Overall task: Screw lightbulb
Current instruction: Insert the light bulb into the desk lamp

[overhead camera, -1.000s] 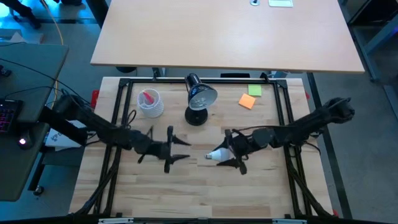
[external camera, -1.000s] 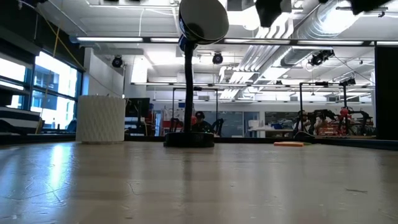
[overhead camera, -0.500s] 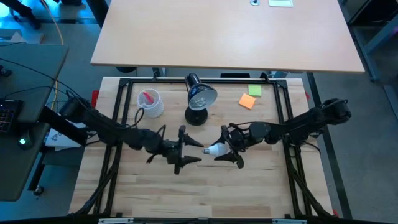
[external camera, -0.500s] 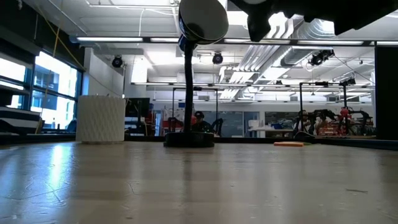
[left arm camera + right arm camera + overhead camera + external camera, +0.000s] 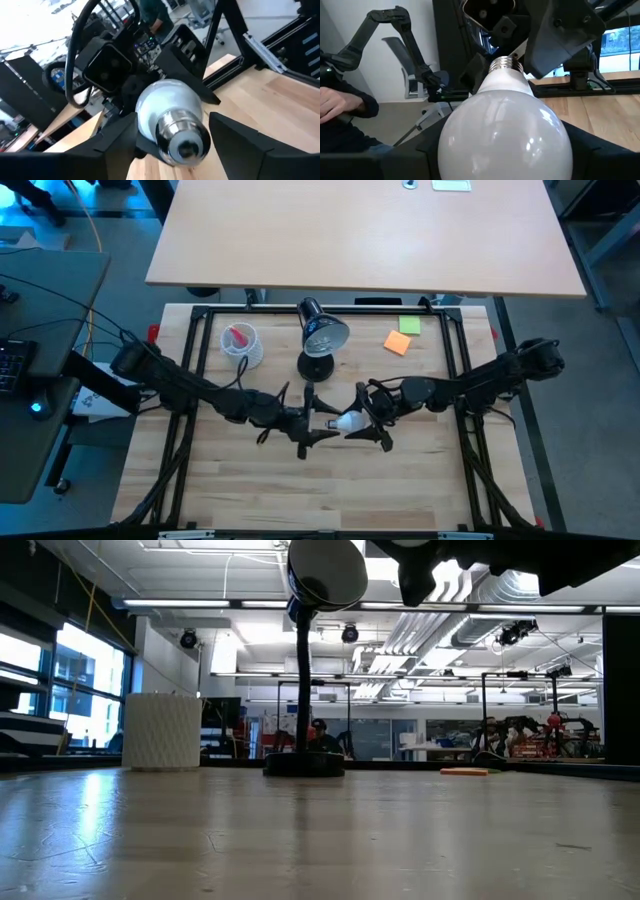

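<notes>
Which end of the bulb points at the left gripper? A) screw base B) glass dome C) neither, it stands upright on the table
A: the right gripper holds the bulb by its dome, and the left wrist view shows its screw base facing the open left gripper.

A pale wooden table (image 5: 300, 490) in a black frame carries everything. The black lamp (image 5: 318, 340) stands near its far edge, round base on the wood, head tipped up. Left of the lamp stands a white cup (image 5: 241, 346) with pink things inside. Right of the lamp lie an orange note (image 5: 397, 343) and, touching it on the far side, a green note (image 5: 409, 326).
</notes>
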